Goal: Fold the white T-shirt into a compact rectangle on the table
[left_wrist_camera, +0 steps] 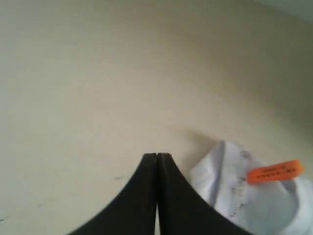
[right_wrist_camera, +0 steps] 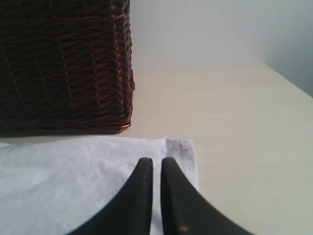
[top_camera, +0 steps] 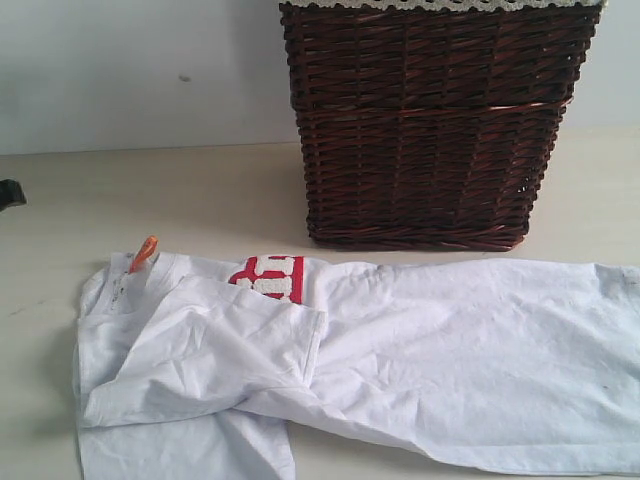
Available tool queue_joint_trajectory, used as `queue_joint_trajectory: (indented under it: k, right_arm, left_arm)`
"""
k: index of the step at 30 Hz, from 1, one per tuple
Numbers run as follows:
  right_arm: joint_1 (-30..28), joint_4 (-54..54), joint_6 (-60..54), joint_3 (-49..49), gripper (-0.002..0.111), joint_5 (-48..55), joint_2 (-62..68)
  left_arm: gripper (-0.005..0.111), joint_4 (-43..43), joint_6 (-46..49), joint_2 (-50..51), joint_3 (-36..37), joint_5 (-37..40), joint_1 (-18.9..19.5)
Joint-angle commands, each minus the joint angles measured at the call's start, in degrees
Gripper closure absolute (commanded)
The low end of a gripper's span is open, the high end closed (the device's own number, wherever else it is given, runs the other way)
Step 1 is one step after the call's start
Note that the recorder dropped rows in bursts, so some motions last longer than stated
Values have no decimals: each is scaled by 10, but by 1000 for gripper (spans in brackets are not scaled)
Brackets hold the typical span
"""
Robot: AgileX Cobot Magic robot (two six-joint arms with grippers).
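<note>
The white T-shirt (top_camera: 420, 350) lies spread across the table (top_camera: 150, 190), with one sleeve folded over its chest. Part of its red patch (top_camera: 268, 277) shows, and the orange neck tag (top_camera: 144, 253) sticks up at the collar. In the left wrist view, my left gripper (left_wrist_camera: 157, 156) is shut and empty over bare table, just beside the collar (left_wrist_camera: 230, 181) and the tag (left_wrist_camera: 275, 171). My right gripper (right_wrist_camera: 156, 160) hovers over the shirt's hem corner (right_wrist_camera: 183, 147). Its jaws are shut to a thin slit and hold nothing. Neither gripper's jaws show in the exterior view.
A dark brown wicker basket (top_camera: 430, 130) stands just behind the shirt and is also seen close in the right wrist view (right_wrist_camera: 63, 63). A dark arm part (top_camera: 8, 192) shows at the left edge. Bare tabletop lies left of the basket and beyond the hem (right_wrist_camera: 244, 147).
</note>
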Motion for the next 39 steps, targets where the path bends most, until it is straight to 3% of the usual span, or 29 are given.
queue_joint_trajectory:
  k: [1,4,7,9,10,11,12,14,16,21,25,27,28,30,31,34,39]
  right_arm:
    - [2,1,-1,3,101,-6,-3]
    - [2,1,-1,3,101,-6,-3]
    - [2,1,-3,3,101,-6,-3]
    - [2,1,-3,3,101,-6,-3]
    - [2,1,-3,3,101,-6,-3]
    - [2,1,-3,3,101,-6,-3]
    - [2,1,-2,3,101,-6,-3]
    - [2,1,-2,3,101,-6,-3]
    - [2,1,-2,3,101,-6,-3]
    - [2,1,-2,3,101,-6,-3]
    - [2,1,-2,3,101,-6,-3]
    - [2,1,-2,3,101,-6,-3]
    - [2,1,-2,3,101,-6,-3]
    - [2,1,-2,3,101,-6,-3]
    - [2,1,-2,3,101,-6,-3]
    - [2,1,-2,3,101,-6,-3]
    - [2,1,-3,3,101,-6,-3]
  left_arm:
    - [107,13,29,-16,-5,24,12]
    - [107,17,57,-41,-5,-1,12]
    - [107,18,72,-78,-4,-93,12]
    - [107,21,105,-79,-4,-97,16]
    - [107,-23,184,-74,-4,-97,23]
    - [107,-130,377,-68,-1,-118,29]
    - [107,-302,649,-64,4,-139,31]
    - [107,-532,951,-64,13,-166,24]
    - [107,-641,1055,-68,20,-163,13]
    - [107,-656,1089,-65,54,-49,-17]
    - [107,-679,1222,-55,64,121,-40]
    - [107,-839,1406,-47,58,237,-40]
    - [107,-979,1610,-41,58,368,-40]
    - [107,-1103,1806,-36,59,550,-40]
    - [107,-1131,1811,-34,59,549,-52]
    - [103,-1086,1853,-14,61,458,-82]
    - [54,-1096,1976,13,81,408,-144]
